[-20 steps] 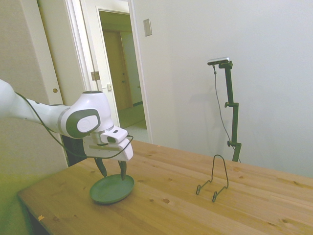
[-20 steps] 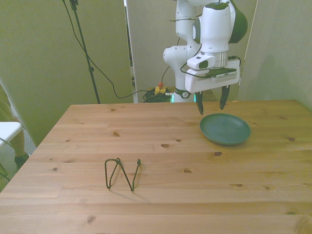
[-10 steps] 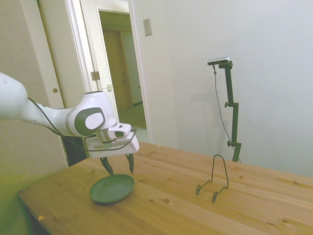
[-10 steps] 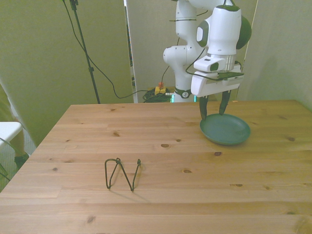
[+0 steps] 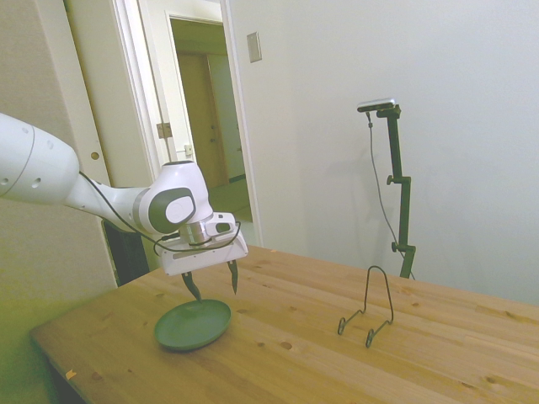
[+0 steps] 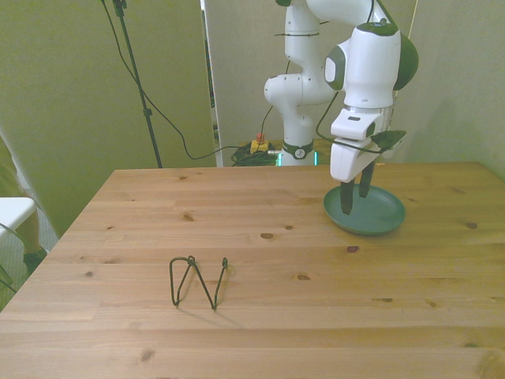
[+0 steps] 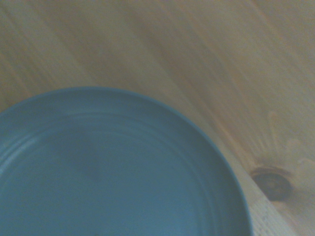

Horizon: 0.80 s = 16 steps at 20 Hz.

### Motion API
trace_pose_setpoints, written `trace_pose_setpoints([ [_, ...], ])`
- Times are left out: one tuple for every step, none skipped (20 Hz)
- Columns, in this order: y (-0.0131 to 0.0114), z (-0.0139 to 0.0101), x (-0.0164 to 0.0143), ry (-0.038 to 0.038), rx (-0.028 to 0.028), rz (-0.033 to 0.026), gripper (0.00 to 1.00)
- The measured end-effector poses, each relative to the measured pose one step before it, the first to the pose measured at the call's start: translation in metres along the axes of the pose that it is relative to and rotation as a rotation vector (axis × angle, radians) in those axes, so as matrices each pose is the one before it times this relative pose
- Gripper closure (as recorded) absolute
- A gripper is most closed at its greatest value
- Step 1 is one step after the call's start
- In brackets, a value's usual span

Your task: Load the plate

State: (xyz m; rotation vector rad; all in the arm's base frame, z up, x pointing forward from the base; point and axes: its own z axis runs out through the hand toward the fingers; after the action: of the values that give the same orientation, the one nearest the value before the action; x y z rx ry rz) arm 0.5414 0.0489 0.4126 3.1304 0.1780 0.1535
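The plate [image 5: 193, 325] [image 6: 364, 210] [image 7: 113, 167] lies flat on the wooden tabletop [image 5: 438, 353] [image 6: 260, 268] [image 7: 206, 64]. In the front view it sits toward that view's right, near the tabletop's far edge. The end effector [image 5: 212, 282] [image 6: 356, 194] hangs just above the plate's rim, tilted, with its two dark fingers [image 5: 234, 276] spread apart and nothing between them. In the side view the fingertips stand over the plate's far edge; whether one touches the rim cannot be told. A thin black wire stand [image 5: 368, 310] [image 6: 197, 281] rests upright on the tabletop, well apart from the plate. In the wrist view, a dark knot [image 7: 269, 183] in the wood shows just beside the plate's rim.
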Motion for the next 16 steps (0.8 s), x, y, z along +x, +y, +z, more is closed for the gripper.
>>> trace_pose_setpoints([
  [-0.00196,0.00373,0.00032,-0.01169,0.00724,-0.03106,0.0],
  [-0.00154,0.0028,0.00067,-0.01005,0.01106,-0.02842,0.0],
  [-0.00119,0.00107,0.00154,-0.00161,0.00203,-0.02189,0.0],
  [-0.00098,0.00001,0.0013,0.00117,-0.00009,-0.01562,0.0],
  [-0.00056,-0.00065,0.00112,0.00229,-0.0012,-0.00956,0.0],
  [-0.00071,-0.00139,0.00129,0.00407,-0.00279,-0.00418,0.0],
  [-0.00018,-0.00137,0.00148,0.00546,-0.0082,-0.00705,0.0],
  [0.00148,0.00335,0.00586,0.00692,-0.02174,-0.01757,0.0],
  [0.00019,-0.00003,0.00041,0.00043,0.0,-0.00166,0.0],
  [0.00072,-0.00029,0.00116,0.0008,0.00033,-0.00947,0.0],
  [0.00171,-0.00009,0.00207,-0.00054,0.00222,-0.02032,0.0],
  [0.00241,-0.00027,0.00256,-0.00416,0.0061,-0.01811,0.0],
  [0.0032,0.00004,0.00279,-0.00877,0.01238,-0.01859,0.0],
  [0.00364,-0.00047,0.00285,-0.01533,0.01911,-0.02019,0.0],
  [0.00384,-0.00153,0.00342,-0.01468,0.02191,-0.02025,0.0],
  [0.00456,-0.00209,0.00343,-0.01421,0.01775,-0.01715,0.0],
])
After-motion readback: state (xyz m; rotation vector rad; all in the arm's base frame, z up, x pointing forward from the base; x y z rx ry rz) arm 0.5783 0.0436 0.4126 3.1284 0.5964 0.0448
